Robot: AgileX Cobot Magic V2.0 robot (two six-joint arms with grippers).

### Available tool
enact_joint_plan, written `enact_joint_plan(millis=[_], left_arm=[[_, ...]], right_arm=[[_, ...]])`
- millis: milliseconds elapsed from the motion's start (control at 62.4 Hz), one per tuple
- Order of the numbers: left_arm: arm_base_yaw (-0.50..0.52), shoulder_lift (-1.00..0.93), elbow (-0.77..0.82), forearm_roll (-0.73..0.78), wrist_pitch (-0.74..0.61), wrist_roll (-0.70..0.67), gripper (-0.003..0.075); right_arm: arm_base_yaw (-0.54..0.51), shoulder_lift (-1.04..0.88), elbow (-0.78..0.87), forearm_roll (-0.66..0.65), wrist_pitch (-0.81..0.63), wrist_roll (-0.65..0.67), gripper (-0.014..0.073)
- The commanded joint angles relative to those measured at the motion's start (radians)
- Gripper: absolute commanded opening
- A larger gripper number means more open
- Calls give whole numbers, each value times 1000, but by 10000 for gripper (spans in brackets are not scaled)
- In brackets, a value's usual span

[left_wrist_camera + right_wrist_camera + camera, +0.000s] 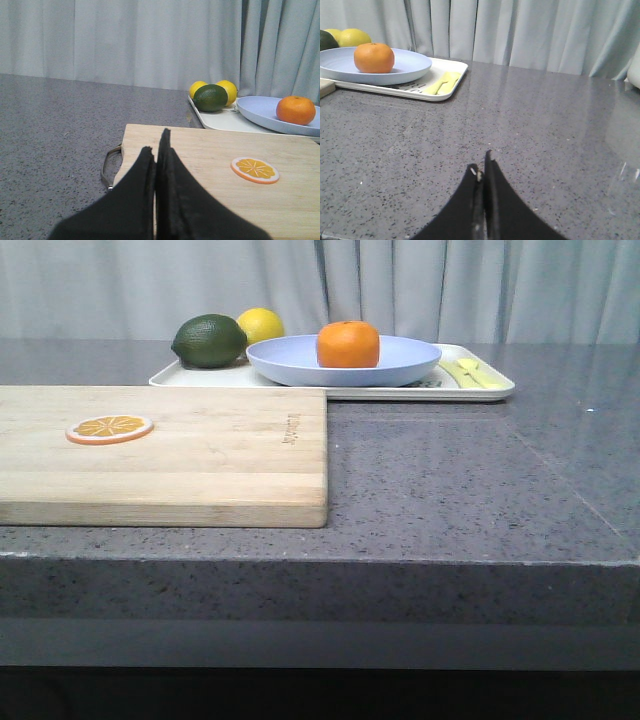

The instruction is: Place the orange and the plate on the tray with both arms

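The orange (348, 344) sits in the pale lavender-blue plate (400, 365), and the plate rests on the off-white tray (485, 390) at the back of the counter. All three also show in the left wrist view, orange (296, 110), plate (255, 109), tray (220, 121), and in the right wrist view, orange (374, 57), plate (410, 62), tray (452, 80). My left gripper (156, 145) is shut and empty above the near end of the wooden cutting board. My right gripper (481, 165) is shut and empty over bare counter, well short of the tray. Neither gripper shows in the front view.
A wooden cutting board (200, 460) with a thin orange slice (110, 428) lies front left, a metal handle (107, 167) at its end. A dark green fruit (209, 341), a yellow lemon (262, 323) and a pale yellow piece (472, 373) lie on the tray. Grey curtains hang behind.
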Motion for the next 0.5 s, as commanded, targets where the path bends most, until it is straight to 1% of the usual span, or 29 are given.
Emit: enact_joint_plan(millis=[0,160,320,416,480], left_arm=[[-1,-19,27,0,-82,-11,-20],[-1,-19,27,0,-82,-11,-20],[-1,-19,27,0,-82,-11,-20],[-1,-19,27,0,-82,-11,-20],[-1,-19,27,0,-82,-11,-20]], right_arm=[[-12,-20,-7,-11,-121,37,-118],[-13,-20,-8,-11,-127,37,-118],[-13,-20,-8,-7,-176,37,-118],[-13,-20,-8,20,-200,37,-118],[-13,-20,-8,68,-195,37,-118]])
